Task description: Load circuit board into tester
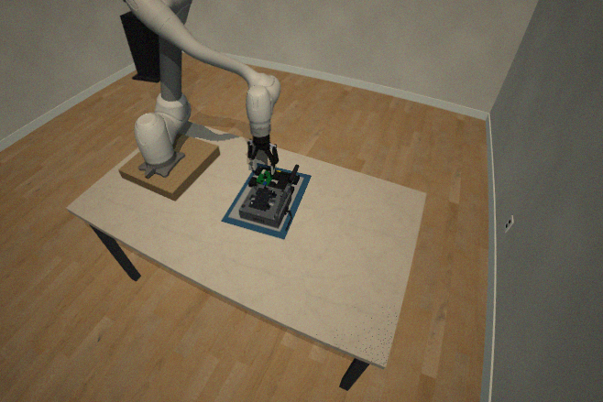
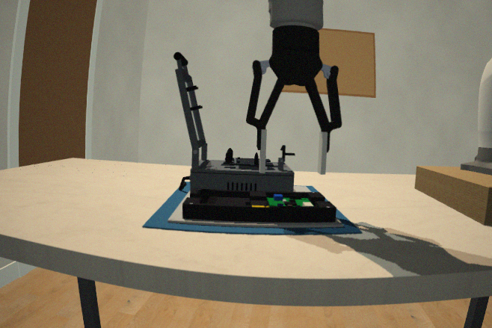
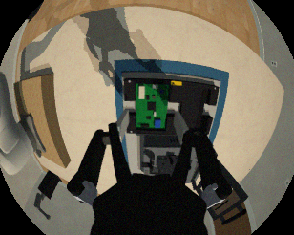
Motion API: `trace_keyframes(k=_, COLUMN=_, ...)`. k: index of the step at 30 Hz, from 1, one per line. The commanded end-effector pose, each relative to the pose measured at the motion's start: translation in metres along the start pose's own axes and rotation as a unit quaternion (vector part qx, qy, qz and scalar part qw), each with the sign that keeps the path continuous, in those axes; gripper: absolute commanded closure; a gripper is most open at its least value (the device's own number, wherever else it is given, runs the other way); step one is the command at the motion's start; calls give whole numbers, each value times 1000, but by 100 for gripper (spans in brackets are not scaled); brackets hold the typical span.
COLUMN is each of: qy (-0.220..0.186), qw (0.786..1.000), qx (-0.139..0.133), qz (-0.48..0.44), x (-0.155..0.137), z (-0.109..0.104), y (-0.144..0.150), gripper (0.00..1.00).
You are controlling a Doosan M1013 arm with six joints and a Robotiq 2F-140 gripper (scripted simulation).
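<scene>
The green circuit board lies face up in the right pocket of the black tray; it also shows in the wrist view and in the top view. The grey tester stands behind the tray, its lid raised almost upright at the left. The latch hook stands at its right edge. My gripper hangs open and empty above the board, fingers pointing down, well clear of the tray. The pins are too small to make out.
Tray and tester sit on a blue mat in the middle of the table. The arm's wooden base block is at the right. The other tray pocket looks empty.
</scene>
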State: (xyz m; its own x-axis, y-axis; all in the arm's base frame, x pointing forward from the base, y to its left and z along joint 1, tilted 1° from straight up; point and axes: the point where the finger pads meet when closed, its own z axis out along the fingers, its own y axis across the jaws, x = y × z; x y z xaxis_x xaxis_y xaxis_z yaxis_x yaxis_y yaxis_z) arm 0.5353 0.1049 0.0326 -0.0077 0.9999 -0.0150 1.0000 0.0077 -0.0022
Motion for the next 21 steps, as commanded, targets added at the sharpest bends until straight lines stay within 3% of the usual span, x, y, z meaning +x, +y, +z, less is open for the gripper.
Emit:
trace_keyframes(k=1, qy=0, qw=1000, qx=0, qz=0, x=0, z=0, y=0, gripper=42)
trace_keyframes(k=21, qy=0, qw=1000, qx=0, qz=0, x=0, z=21, y=0, gripper=42)
